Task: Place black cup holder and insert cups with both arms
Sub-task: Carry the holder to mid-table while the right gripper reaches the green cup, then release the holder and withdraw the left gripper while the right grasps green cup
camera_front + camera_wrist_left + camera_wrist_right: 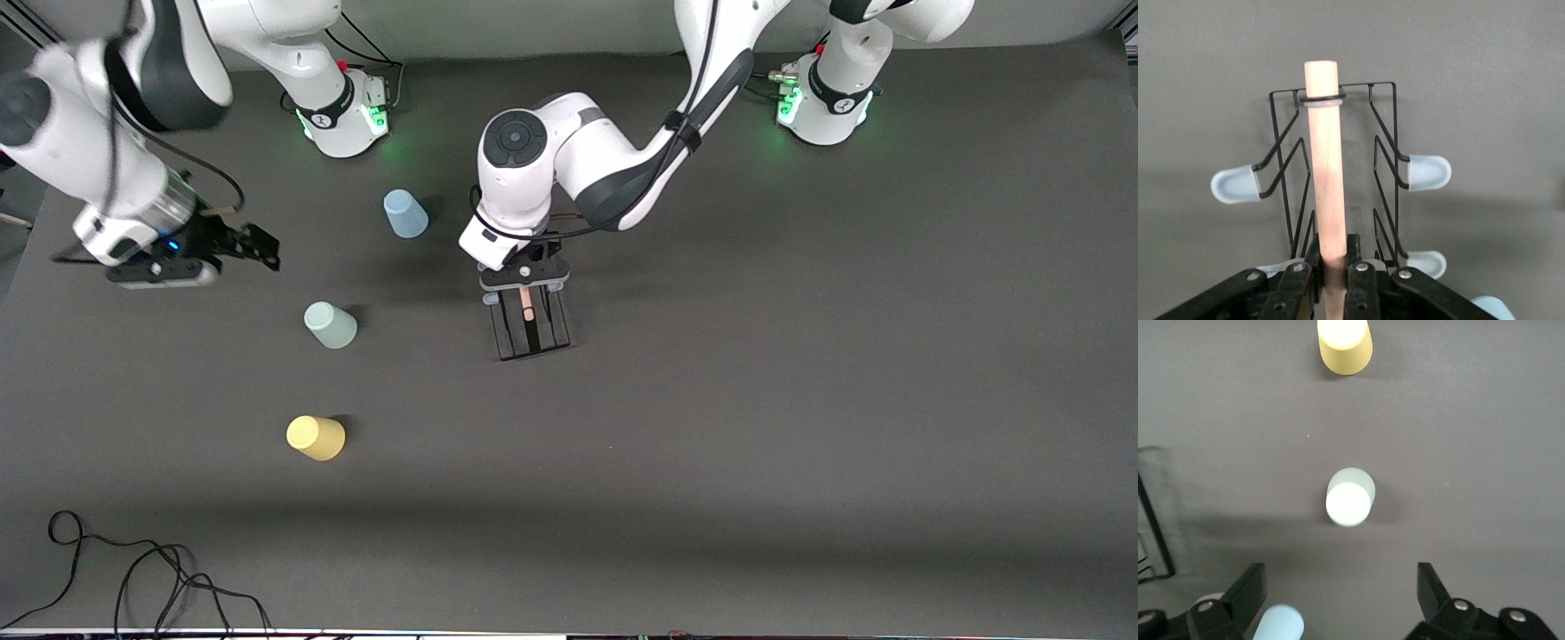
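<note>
The black cup holder (pixel 532 333) stands on the dark mat in the middle of the table. My left gripper (pixel 526 283) is over it, shut on its light wooden rod (pixel 1326 173). The fingers (pixel 1355 248) press both sides of the rod, and pale-tipped pegs (pixel 1429 172) stick out from the wire frame (pixel 1385 133). Three cups stand toward the right arm's end: light blue (pixel 405 214), grey-green (pixel 331 324) and yellow (pixel 316 437), the yellow nearest the front camera. My right gripper (pixel 258 249) hangs open and holds nothing; it looks down on the grey-green cup (pixel 1350 496).
A black cable (pixel 133 569) lies looped near the table's front edge at the right arm's end. The two arm bases (pixel 342 116) (pixel 827 107) stand along the edge farthest from the front camera. One corner of the holder's frame (pixel 1155 527) shows in the right wrist view.
</note>
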You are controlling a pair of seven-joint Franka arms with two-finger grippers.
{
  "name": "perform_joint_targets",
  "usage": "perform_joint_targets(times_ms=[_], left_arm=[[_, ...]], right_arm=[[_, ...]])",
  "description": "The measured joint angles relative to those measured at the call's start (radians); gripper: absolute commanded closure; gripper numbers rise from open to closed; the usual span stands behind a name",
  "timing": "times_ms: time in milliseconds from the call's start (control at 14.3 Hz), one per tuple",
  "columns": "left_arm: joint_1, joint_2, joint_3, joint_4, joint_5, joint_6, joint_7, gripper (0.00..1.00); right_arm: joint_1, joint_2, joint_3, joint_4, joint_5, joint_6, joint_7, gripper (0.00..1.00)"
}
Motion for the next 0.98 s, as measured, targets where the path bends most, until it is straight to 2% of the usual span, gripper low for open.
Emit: perform_joint_targets(times_ms=[210, 350, 561, 841, 911, 981], left_arm=[[0.005, -0.005, 0.013, 0.027, 0.023, -0.026, 0.015, 0.00], [0.047, -0.033, 0.020, 0.052, 0.025, -0.106, 0.035, 0.00], [0.163, -0.138, 0.024, 0.074, 0.018, -0.328, 0.168, 0.00], [0.359, -0.295, 0.029, 0.073, 0.011, -0.627, 0.432, 0.00], [0.403, -0.322, 0.031, 0.072, 0.012, -0.672, 0.501, 0.00], [0.442, -0.344, 0.034, 0.070, 0.016, -0.703, 0.567, 0.00]], right_arm=[[0.001, 0.108, 0.001, -0.075, 0.000, 0.192, 0.008, 0.00], [0.002, 0.192, 0.002, -0.096, 0.000, 0.308, 0.018, 0.00], [0.012, 0.302, 0.003, -0.128, 0.000, 0.456, 0.023, 0.00], [0.034, 0.380, 0.005, -0.136, 0.000, 0.523, 0.050, 0.00], [0.034, 0.389, 0.004, -0.136, 0.000, 0.524, 0.050, 0.02], [0.034, 0.394, 0.004, -0.136, 0.000, 0.524, 0.050, 0.18]])
